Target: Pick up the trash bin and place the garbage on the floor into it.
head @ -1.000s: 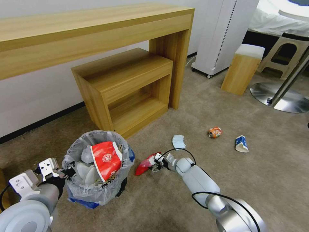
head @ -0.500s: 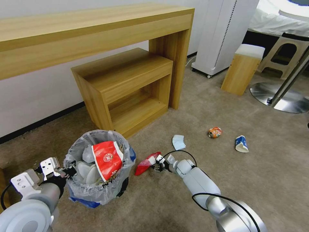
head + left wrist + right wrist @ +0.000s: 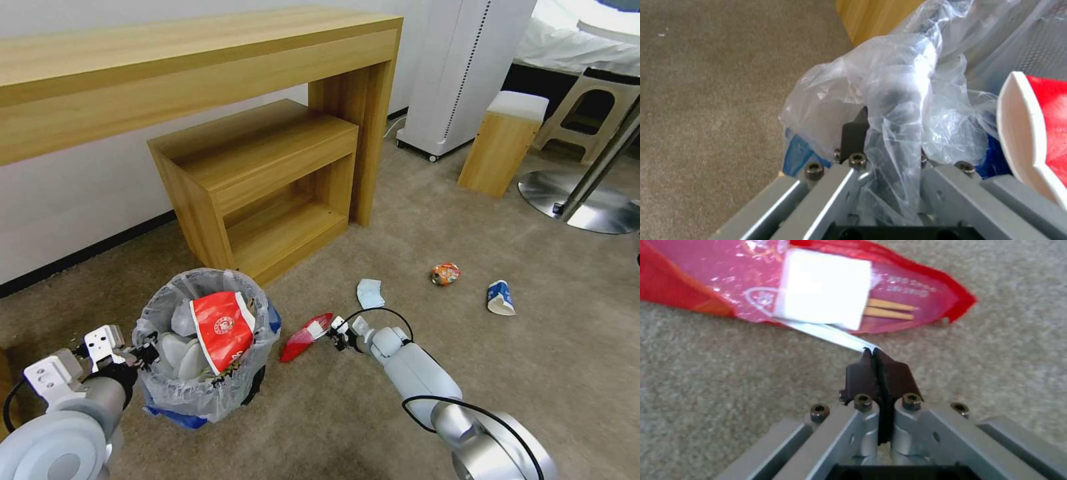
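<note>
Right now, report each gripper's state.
Left gripper: shut on the trash bin at its bagged rim.
Right gripper: shut on the red wrapper by its edge.

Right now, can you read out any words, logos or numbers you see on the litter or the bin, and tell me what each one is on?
Red paper container in the trash bin: round white emblem, too small to read.
Red wrapper pinched by the right end effector: pale print and a circular mark, too blurred to read.
Crushed orange can: print unreadable.
Blue-white paper cup: nothing legible.
</note>
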Tool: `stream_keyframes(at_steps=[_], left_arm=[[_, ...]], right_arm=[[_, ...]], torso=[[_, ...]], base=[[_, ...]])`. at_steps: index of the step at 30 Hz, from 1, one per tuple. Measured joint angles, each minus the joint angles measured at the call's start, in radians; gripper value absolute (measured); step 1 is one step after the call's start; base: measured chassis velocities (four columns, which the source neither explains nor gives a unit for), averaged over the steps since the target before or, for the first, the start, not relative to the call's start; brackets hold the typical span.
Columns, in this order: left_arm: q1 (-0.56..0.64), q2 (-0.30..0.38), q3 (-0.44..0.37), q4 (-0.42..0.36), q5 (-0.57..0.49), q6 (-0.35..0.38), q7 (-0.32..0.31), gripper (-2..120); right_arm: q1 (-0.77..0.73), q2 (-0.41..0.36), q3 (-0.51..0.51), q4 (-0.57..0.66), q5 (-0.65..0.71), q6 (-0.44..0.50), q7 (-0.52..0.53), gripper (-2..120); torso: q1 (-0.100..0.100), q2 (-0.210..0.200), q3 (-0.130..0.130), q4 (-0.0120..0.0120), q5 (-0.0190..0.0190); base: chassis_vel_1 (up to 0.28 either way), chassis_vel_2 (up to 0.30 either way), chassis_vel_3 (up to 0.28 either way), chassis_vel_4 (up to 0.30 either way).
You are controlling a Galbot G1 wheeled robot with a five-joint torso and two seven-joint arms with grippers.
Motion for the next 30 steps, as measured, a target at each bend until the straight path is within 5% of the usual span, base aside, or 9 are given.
stream_keyframes(at_steps=[10, 22, 30], left_arm=[[-0.001, 0.003, -0.002, 0.004, 0.001, -0.001, 0.002, 0], [-0.026, 0.006, -0.006, 0.044, 0.023, -0.007, 0.004, 0], [-0.035, 0.01, 0.001, 0.075, 0.045, -0.01, 0.015, 0]], right_arm=[[-0.015, -0.037, -0.016, 0.082, 0.113, 0.019, -0.062, 2], [-0.12, -0.16, -0.034, 0.422, 0.404, 0.125, -0.139, 48], [-0.15, -0.188, -0.003, 0.445, 0.425, 0.125, -0.085, 76]], torso=[[0.0, 0.0, 0.0, 0.0, 0.0001], [0.0, 0.0, 0.0, 0.0, 0.0], [0.0, 0.0, 0.0, -0.0001, 0.0]], base=[[0.0, 0.0, 0.0, 0.0], [0.0, 0.0, 0.0, 0.0], [0.0, 0.0, 0.0, 0.0]])
